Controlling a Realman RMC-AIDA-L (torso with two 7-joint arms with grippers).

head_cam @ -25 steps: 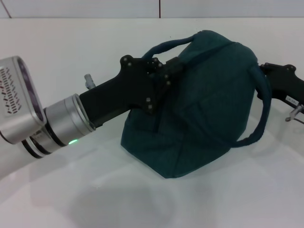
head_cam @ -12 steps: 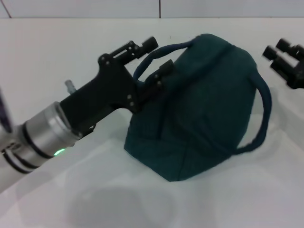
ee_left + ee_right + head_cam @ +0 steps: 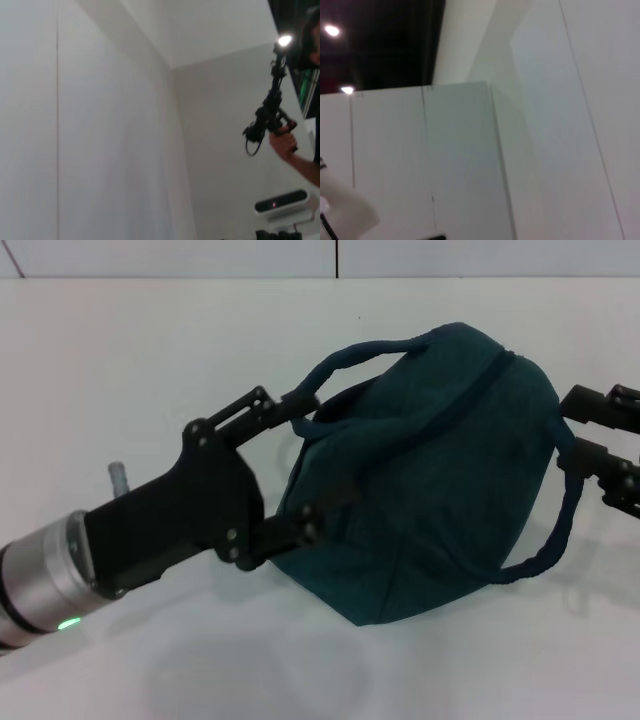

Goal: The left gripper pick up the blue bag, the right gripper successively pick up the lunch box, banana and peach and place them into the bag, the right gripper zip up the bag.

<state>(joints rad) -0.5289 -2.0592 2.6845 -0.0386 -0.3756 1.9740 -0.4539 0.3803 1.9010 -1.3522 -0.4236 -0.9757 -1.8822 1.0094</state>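
Two hands flank blue bag [image 3: 430, 470]: left hand [image 3: 300, 465], right hand [image 3: 600, 455].

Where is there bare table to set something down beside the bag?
Bare table lies behind the left hand, and in front of the blue bag along the near edge. It is crowded at the bag's sides: left hand at its left, right hand by its right strap.

Lab: white walls [image 3: 100, 125], camera rig [image 3: 270, 112].
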